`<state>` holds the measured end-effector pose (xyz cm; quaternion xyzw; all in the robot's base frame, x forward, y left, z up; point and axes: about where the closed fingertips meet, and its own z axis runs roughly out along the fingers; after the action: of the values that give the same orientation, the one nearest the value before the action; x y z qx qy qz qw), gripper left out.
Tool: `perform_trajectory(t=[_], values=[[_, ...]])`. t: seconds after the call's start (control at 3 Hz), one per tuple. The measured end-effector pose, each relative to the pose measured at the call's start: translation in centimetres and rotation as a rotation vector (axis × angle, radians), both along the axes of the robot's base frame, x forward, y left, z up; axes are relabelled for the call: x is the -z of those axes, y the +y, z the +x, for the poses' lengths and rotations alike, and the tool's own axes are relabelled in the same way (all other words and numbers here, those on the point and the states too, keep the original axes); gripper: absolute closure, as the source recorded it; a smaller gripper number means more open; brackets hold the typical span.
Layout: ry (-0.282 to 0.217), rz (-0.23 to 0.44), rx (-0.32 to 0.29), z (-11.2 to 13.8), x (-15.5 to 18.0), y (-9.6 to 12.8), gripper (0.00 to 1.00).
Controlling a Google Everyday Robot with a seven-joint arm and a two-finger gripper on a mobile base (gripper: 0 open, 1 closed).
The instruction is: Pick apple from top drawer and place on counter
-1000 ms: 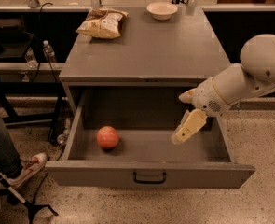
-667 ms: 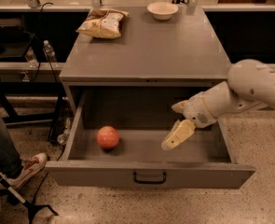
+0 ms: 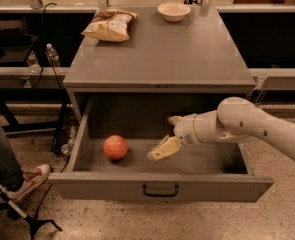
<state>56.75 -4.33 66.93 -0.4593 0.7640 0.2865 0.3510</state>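
Note:
The apple [image 3: 115, 147], red-orange and round, lies on the floor of the open top drawer [image 3: 107, 186], left of centre. My gripper [image 3: 162, 138] is inside the drawer, to the right of the apple and a short gap from it, low over the drawer floor. Its fingers [image 3: 163, 149] are spread apart and hold nothing. The white arm reaches in from the right over the drawer's right wall. The counter [image 3: 162, 54] is the grey cabinet top above the drawer.
A white bowl [image 3: 174, 11] stands at the counter's back right and a chip bag [image 3: 110, 25] at its back left. A person's leg and shoe [image 3: 27, 177] are on the floor to the left. Dark shelving flanks the cabinet on both sides.
My gripper has moved left and lower inside the drawer, closing in on the apple. The apple has not moved.

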Motion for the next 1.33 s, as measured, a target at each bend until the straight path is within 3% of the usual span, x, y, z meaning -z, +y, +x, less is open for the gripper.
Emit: perform_trajectory(t=[0.67,1.0,1.33], values=[[0.012,-0.028,-0.015,-0.3,1.3,1.5,0.00],[0.003,-0.002,-0.070,-0.1,3.3,6.1,0.00],[0.013,0.027,-0.105,0.0,5.0,9.1,0.00]])
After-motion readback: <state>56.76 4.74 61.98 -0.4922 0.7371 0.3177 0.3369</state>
